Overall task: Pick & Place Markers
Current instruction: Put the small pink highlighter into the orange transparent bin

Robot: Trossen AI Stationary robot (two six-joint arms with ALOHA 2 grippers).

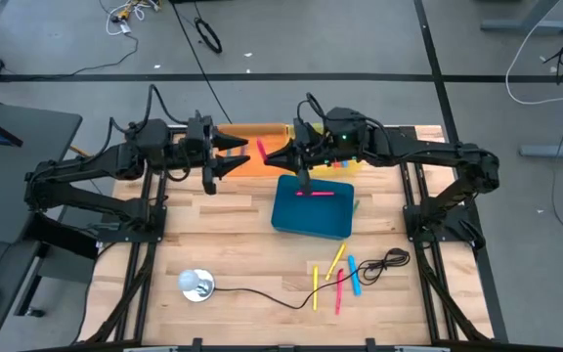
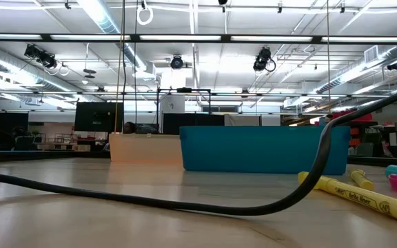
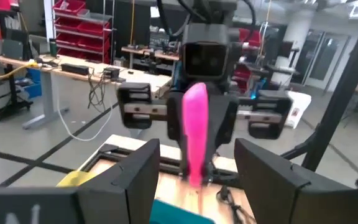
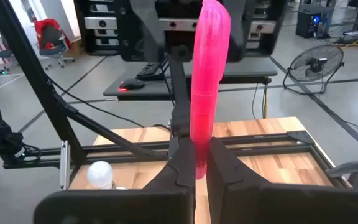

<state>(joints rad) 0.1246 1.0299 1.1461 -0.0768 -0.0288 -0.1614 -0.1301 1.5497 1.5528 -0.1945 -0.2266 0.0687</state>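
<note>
The blue bin [image 1: 312, 207] sits near the middle of the wooden table [image 1: 223, 244], and one pink marker lies flat inside it [image 1: 314, 194], its long axis running along the bin's far wall. Behind the bin, at the table's far edge, is an orange tray [image 1: 252, 156]; what it holds cannot be made out.

Above the far side of the bin the two arms face each other. The right gripper [image 4: 194, 165] has its jaws pressed together on the lower end of a pink marker [image 4: 207, 74], which stands upright out of the fingers, long axis running across the way the fingers point. In the high view this marker [image 1: 261, 151] sits between the two grippers, tilted slightly, over the tray's edge just beyond the bin. The left gripper [image 1: 235, 154] hangs just beside it with jaws spread, its two fingers pointing at the marker but not touching it.

On the near side of the bin, loose markers [image 1: 338, 277] lie scattered in yellow, pink and blue, pointing various ways, beside a black cable [image 1: 262, 293]
</note>
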